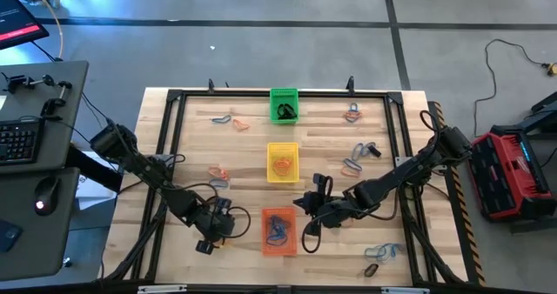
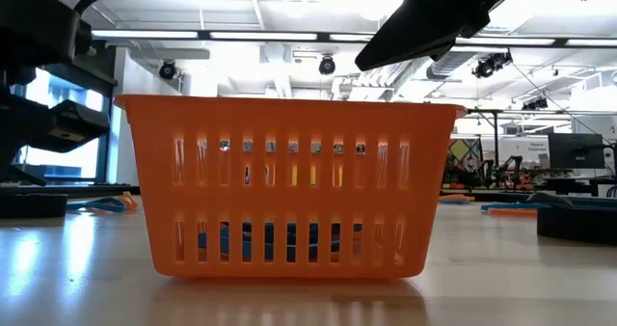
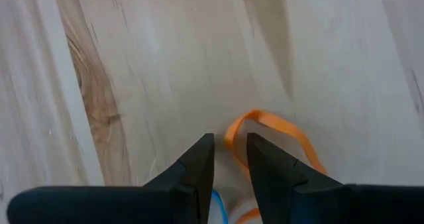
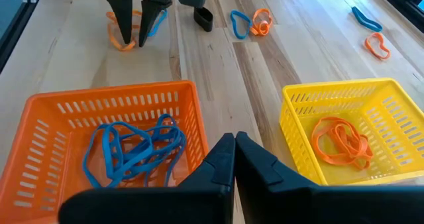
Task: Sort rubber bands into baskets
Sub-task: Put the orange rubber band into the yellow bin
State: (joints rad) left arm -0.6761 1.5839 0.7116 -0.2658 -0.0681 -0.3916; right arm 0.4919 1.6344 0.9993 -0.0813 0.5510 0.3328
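The orange basket [image 1: 279, 231] stands between both arms; bare counter [image 1: 196, 146] lies open at its ten o'clock, while the yellow basket [image 1: 282, 162] blocks twelve o'clock.

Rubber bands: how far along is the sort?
Partly done. Blue bands lie in the orange basket, orange ones in the yellow basket, dark ones in the green basket. In hand: left gripper, jaws nearly shut, at an orange band on the table. Left: loose bands scattered on the table.
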